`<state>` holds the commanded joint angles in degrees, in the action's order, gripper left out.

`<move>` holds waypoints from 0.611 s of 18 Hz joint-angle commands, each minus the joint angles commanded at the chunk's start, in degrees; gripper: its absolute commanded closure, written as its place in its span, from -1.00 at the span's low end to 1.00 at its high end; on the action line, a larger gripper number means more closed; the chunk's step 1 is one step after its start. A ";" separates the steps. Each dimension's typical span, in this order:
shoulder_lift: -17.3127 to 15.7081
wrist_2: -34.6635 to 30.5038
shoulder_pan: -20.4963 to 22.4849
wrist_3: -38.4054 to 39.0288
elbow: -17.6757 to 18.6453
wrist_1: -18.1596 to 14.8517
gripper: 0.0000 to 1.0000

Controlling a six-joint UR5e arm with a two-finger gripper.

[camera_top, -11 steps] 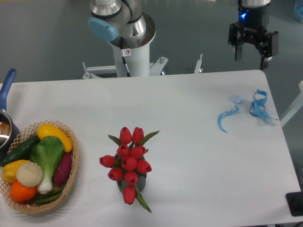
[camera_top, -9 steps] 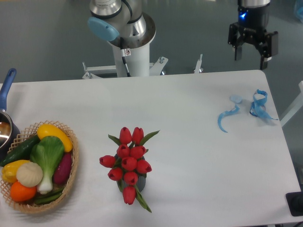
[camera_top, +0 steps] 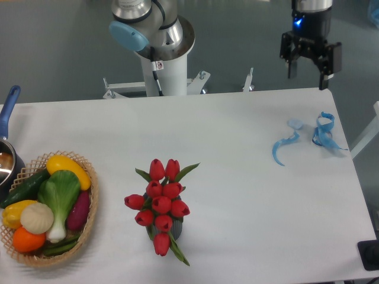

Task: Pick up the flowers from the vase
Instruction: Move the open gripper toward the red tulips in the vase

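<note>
Here the tool (camera_top: 306,81) hangs above the far right edge of the bench (camera_top: 237,148), its two fingers spread apart with nothing between them. The flowers (camera_top: 160,204), a bunch of red tulips with green leaves, sit in the vase (camera_top: 176,229) near the middle of the near side, well apart from the tool; the blooms hide most of the vase. On the near left a wicker basket (camera_top: 89,222) holds toy vegetables (camera_top: 50,204). A blue-handled pot (camera_top: 6,148) shows at the left edge. Blue ribbon scraps (camera_top: 308,137) lie on the right side, near the far edge.
</note>
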<state>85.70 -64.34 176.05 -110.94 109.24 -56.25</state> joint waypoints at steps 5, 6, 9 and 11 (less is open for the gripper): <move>0.43 0.09 -4.91 13.18 1.15 0.09 -1.00; 0.52 0.09 -6.05 15.46 1.23 0.00 -1.00; 2.19 0.79 -10.44 21.19 1.24 0.00 -1.00; 2.89 3.76 -11.34 23.21 1.67 0.00 -1.00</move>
<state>88.59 -60.57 164.71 -87.73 110.91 -56.25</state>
